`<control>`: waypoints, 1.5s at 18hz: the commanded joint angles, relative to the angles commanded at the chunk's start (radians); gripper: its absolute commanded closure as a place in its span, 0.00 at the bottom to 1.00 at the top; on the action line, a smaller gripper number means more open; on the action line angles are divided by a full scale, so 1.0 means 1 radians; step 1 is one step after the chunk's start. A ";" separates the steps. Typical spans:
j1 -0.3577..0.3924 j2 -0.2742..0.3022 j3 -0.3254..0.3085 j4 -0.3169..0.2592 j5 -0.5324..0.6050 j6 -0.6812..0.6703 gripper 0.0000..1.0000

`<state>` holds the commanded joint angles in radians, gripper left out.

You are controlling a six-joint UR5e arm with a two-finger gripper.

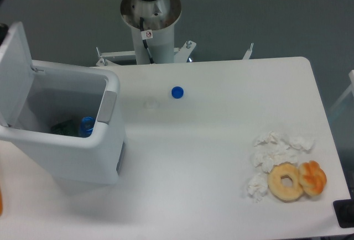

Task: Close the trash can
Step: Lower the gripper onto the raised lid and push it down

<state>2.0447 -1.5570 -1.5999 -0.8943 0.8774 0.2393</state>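
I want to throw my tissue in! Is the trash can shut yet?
Not yet. The trash can is open: its lid stands up at the left side, and you can see a blue thing inside. The gripper is out of view. Left to do: push the lid down flat onto the rim.

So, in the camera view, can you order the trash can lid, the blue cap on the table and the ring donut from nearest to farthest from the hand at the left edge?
The hand shows only as a dark shape at the left edge.
1. Trash can lid: raised, right beside it, far left.
2. Blue cap: middle of the table.
3. Ring donut: front right corner.
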 joint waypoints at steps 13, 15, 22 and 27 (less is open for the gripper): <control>0.141 -0.003 -0.034 -0.002 0.074 0.107 0.00; 0.144 -0.005 -0.041 -0.003 0.077 0.113 0.00; 0.166 -0.040 -0.049 -0.003 0.077 0.213 0.00; 0.170 -0.054 -0.057 -0.006 0.077 0.265 0.00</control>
<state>2.2151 -1.6107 -1.6567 -0.9004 0.9541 0.5046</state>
